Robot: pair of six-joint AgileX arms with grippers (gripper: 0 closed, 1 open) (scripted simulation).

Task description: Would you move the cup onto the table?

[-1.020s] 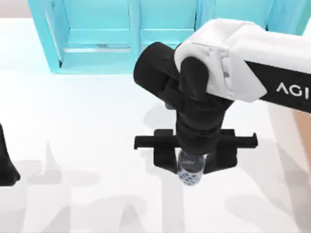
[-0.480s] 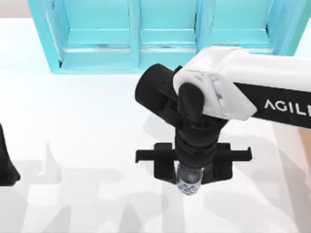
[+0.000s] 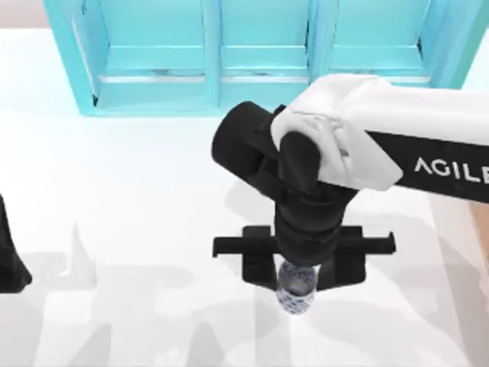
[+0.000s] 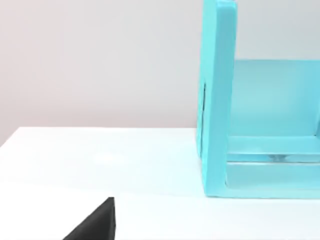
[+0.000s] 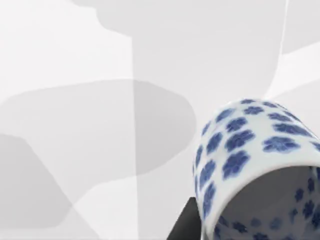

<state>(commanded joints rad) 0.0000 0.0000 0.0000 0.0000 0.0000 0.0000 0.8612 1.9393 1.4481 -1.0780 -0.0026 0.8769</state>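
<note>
Little white cup (image 3: 296,289) with blue flower dots, just let go by the right gripper (image 3: 298,269) at the white table (image 3: 137,199); turquoise shelf (image 3: 229,53) sits behind. Left gripper (image 3: 9,260) parked at the table's left edge, can't tell its state.

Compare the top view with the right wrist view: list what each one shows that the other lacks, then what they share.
Top view alone: the right arm reaching in over the table, its right gripper pointing down and open around the cup, the turquoise shelf unit along the far edge, and part of the left arm parked at the table's left edge.

Right wrist view alone: the cup's rim and inside from close up, with its blue flower pattern.

Both: the cup, the white table beneath it, and the arm shadows across the table.
</note>
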